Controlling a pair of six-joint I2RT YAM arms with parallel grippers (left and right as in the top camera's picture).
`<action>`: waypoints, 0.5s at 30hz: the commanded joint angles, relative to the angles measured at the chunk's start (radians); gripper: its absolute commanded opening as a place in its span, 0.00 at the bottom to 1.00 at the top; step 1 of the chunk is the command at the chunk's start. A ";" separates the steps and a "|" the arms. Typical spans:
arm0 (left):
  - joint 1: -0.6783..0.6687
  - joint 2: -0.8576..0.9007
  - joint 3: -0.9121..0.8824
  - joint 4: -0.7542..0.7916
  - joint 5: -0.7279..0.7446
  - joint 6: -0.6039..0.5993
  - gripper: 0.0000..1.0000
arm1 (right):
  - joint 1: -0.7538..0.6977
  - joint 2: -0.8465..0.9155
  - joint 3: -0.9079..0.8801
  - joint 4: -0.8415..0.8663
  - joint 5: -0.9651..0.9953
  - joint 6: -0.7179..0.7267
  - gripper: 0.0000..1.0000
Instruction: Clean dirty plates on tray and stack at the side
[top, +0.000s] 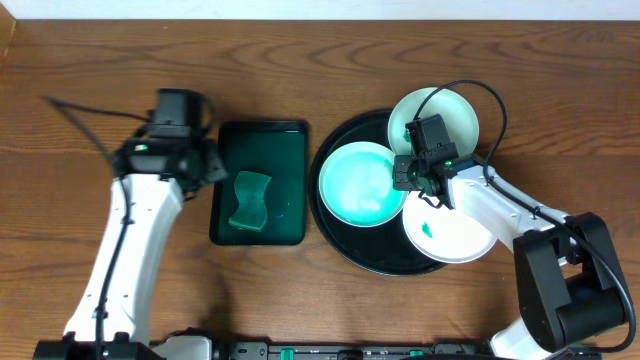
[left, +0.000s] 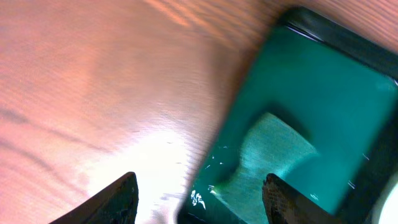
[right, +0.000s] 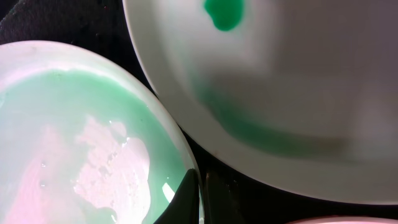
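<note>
The left arm (top: 125, 250) and right arm (top: 490, 205) carry white link shells, black joints, a black left end effector (left: 200, 186) and right end effector (top: 410, 183), looped black cables and green wrist lights.

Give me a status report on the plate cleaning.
Done: nothing; all three plates sit on the tray, all showing green. In hand: right gripper shut on the left plate's rim, left gripper open near the sponge. Left: wiping and stacking everything.

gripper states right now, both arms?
Left gripper: open, nothing between the fingers.
Right gripper: shut; its fingers are barely in view, on the left plate's rim.
</note>
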 joint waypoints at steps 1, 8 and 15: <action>0.089 -0.010 0.026 -0.022 -0.011 -0.016 0.65 | 0.005 0.009 -0.002 -0.001 -0.032 -0.002 0.01; 0.152 -0.008 0.026 -0.037 -0.011 -0.016 0.70 | 0.006 0.009 -0.002 -0.001 -0.032 -0.002 0.01; 0.152 -0.008 0.026 -0.036 -0.011 -0.016 0.79 | 0.005 0.009 -0.002 -0.002 -0.031 -0.002 0.06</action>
